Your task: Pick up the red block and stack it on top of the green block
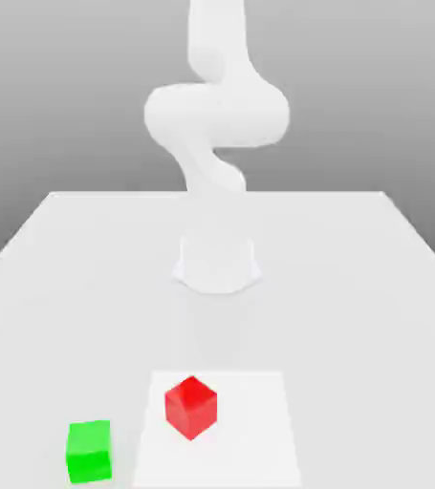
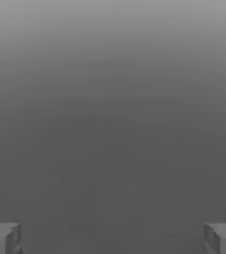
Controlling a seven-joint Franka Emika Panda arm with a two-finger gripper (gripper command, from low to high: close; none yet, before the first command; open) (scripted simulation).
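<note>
My fingers [image 2: 113, 239] are spread, empty; misjudging the angled red block [image 1: 191, 408] could make me pinch its corners.

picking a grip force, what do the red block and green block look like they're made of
The red block looks like smooth hard plastic or painted wood: flat plain faces, crisp edges, only gentle shading and no visible grain. The green block seems the same sort, evenly coloured and fairly matte. Which material it really is, the look leaves open.
</note>
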